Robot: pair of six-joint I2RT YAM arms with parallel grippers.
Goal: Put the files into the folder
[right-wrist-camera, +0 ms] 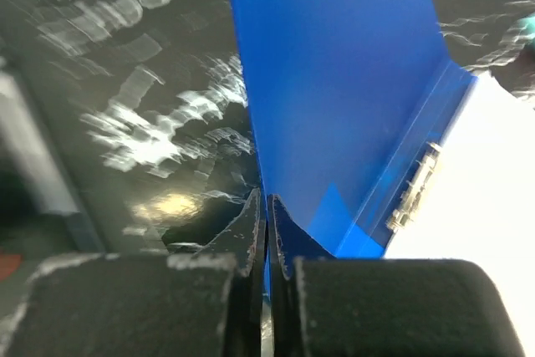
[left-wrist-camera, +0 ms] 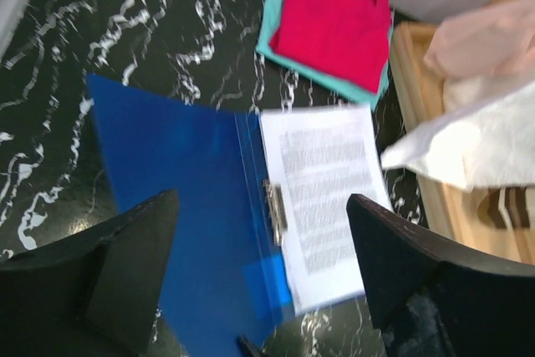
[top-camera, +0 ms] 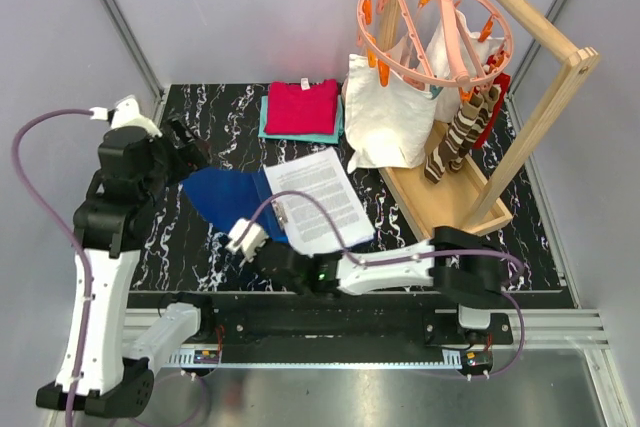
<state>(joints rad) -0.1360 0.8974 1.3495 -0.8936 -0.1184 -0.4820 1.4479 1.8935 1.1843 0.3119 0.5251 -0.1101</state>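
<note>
Table [top-camera: 220,137]: black marbled, white walls around
Rack [top-camera: 455,209]: right side, white bag [top-camera: 385,117] in it
Folder [top-camera: 222,197]: open mid-table, files [top-camera: 318,197] on right half
Left gripper [left-wrist-camera: 261,201]: spread wide, empty
Right gripper [right-wrist-camera: 266,211]: pinched on Folder's near edge

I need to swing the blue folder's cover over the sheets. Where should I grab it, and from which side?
Pinch the thin near edge of the folder cover, well away from the spine clip, coming in low from the near side. The cover is bent up off the table, so its edge offers a bite. The right gripper looks shut on that edge.
</note>
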